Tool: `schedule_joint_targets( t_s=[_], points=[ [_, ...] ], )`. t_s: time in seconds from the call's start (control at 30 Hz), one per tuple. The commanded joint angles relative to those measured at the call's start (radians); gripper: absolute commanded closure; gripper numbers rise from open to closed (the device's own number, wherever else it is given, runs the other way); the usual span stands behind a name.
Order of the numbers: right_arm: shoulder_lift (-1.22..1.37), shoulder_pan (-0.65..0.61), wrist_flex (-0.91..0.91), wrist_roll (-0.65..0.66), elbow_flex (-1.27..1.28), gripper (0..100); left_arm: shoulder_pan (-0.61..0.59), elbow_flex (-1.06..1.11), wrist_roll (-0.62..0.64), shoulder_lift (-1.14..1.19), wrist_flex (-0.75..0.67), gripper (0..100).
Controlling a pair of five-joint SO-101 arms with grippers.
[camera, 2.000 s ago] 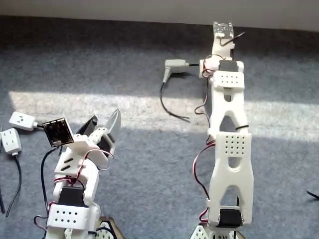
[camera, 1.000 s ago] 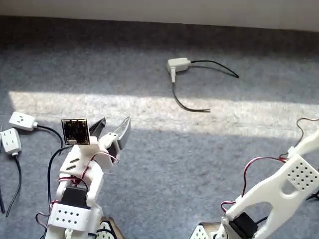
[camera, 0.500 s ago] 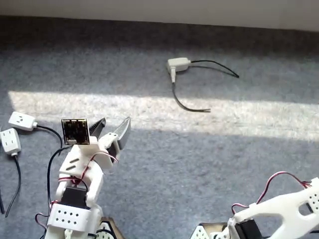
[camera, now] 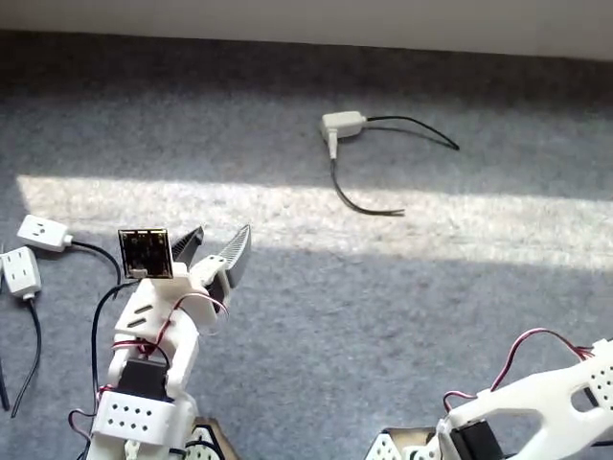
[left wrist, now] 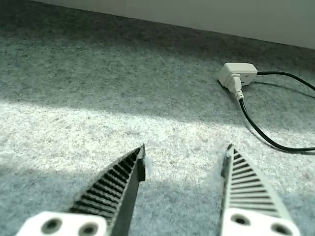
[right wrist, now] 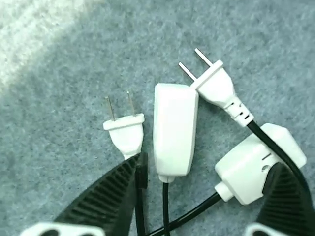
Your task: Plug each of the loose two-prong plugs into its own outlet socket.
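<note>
Well, my right gripper point(right wrist: 207, 169) is spread wide and holds nothing; it hangs over a little pile of cords. The small plug point(right wrist: 125, 132) lies just beside the long socket point(right wrist: 174, 129); the big plug point(right wrist: 216, 88) touches that socket's corner; a fat socket point(right wrist: 256, 162) lies near them.

My left gripper point(camera: 223, 232) is spread wide too, and empty, at 7 o'clock on the carpet point(camera: 383, 287); the plugged socket point(camera: 343, 124) sits at 12 o'clock; the edge sockets point(camera: 41, 231) sit at 9 o'clock.

I think the plugs are light, hard and a bit slippy; the prongs look thin and could bend; the cords look springy and may tug a plug round. I would pinch the small plug on its white body, behind the wide rim, never on the prongs or cord. The sockets look light too and may slide when pushed; one gripper should hold the socket.
</note>
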Motion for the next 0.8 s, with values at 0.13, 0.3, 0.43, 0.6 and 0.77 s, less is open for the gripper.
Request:
schedule_joint_targets(
  t_s=[0.13, 0.3, 0.43, 0.6, 0.77],
  points=[
    [0.016, -0.048, -0.019, -0.032, -0.12, 72.1, 0.018, -0.001, -0.009, -0.012, 0.005, 74],
    [0.022, -0.074, -0.019, -0.081, -0.124, 89.1, 0.018, -0.001, -0.009, -0.012, 0.005, 74],
    [0.019, -0.079, -0.019, -0.1, -0.124, 90.2, 0.018, -0.001, -0.009, -0.012, 0.005, 74],
    [0.016, -0.079, -0.019, -0.094, -0.119, 90.6, 0.018, -0.001, -0.009, -0.012, 0.005, 74],
    [-0.087, -0.087, -0.013, -0.098, -0.119, 90.6, 0.018, -0.001, -0.009, -0.012, 0.005, 74]
  ],
)
